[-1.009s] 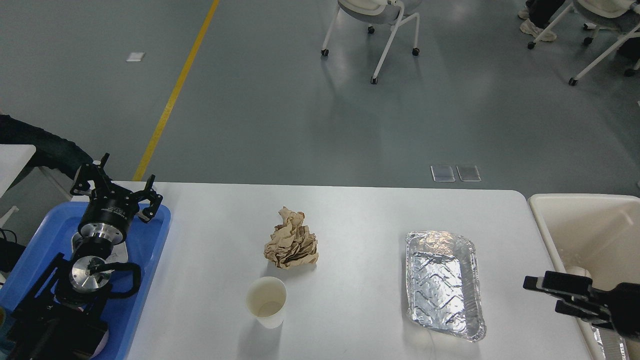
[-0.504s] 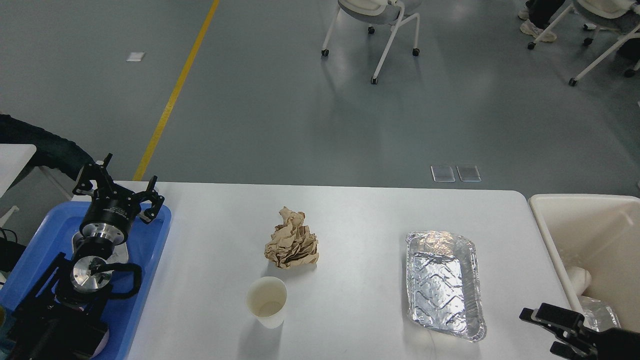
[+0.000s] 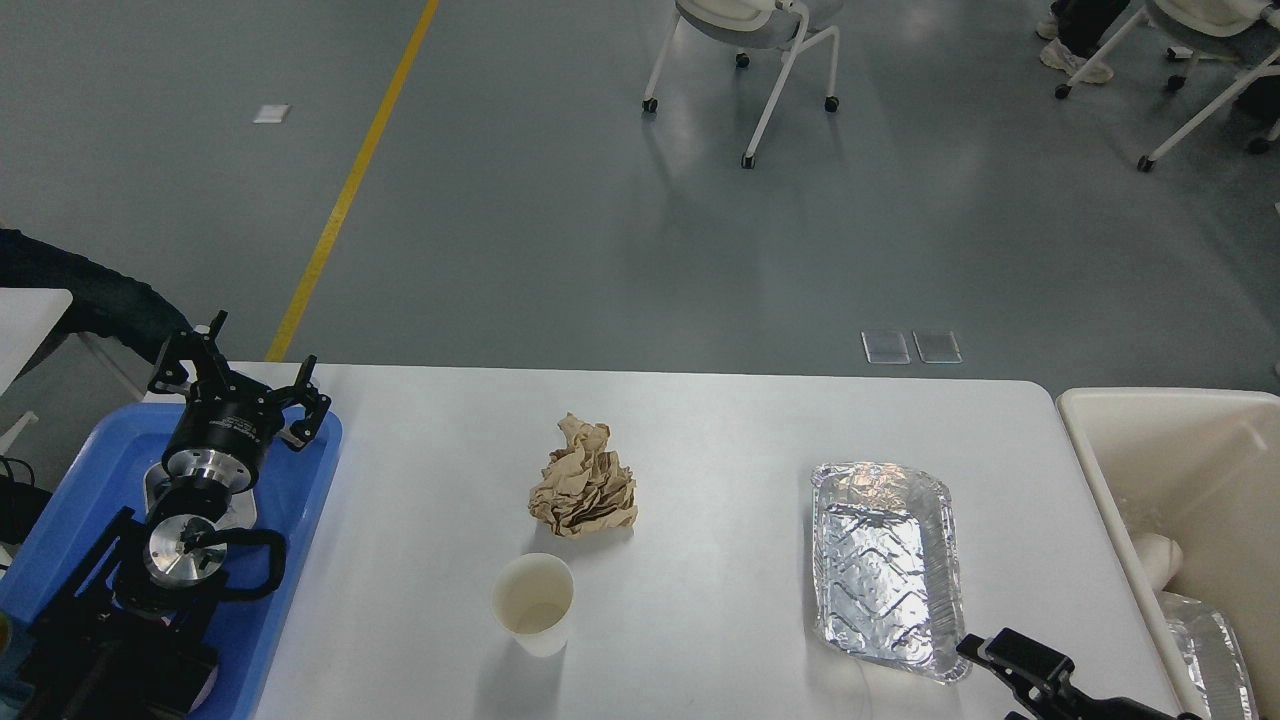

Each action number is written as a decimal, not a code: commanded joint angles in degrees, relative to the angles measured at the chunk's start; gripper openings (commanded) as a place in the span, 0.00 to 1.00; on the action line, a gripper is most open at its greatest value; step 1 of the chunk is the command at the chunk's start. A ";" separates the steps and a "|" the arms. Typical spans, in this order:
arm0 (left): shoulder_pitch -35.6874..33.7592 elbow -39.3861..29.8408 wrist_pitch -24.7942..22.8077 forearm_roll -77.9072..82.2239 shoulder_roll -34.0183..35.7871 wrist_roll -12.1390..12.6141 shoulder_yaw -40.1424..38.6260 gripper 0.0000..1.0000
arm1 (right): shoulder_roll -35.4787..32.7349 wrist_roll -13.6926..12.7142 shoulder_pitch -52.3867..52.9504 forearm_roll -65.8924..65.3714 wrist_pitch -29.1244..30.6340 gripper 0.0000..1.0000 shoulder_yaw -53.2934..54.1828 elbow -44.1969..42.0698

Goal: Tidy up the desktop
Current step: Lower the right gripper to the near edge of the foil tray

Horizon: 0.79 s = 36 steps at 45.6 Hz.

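My right tool (image 3: 1000, 665) shifted from bin (image 3: 1180, 450) side to desk (image 3: 720, 420) near edge, just beside foil tray (image 3: 885, 565); spread, cannot tell. My left tool (image 3: 240, 385) wide, empty, over blue tray (image 3: 300, 500). Paper wad (image 3: 583, 490), cup (image 3: 533, 603) unmoved mid-desk.

White desktop (image 3: 720, 420); crumpled brown paper (image 3: 583, 491); cream paper cup (image 3: 533, 603); shiny silver foil tray (image 3: 888, 567) with embossed chevrons; blue plastic tray (image 3: 300, 500); cream bin (image 3: 1170, 440); yellow floor line (image 3: 350, 185).

right hand (image 3: 1010, 665): cut off by bottom edge | fingers unclear
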 commanded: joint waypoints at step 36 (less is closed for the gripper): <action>0.18 0.00 0.01 0.03 0.00 0.08 0.09 0.97 | 13.73 -9.02 4.29 21.03 -16.84 1.00 0.83 -0.05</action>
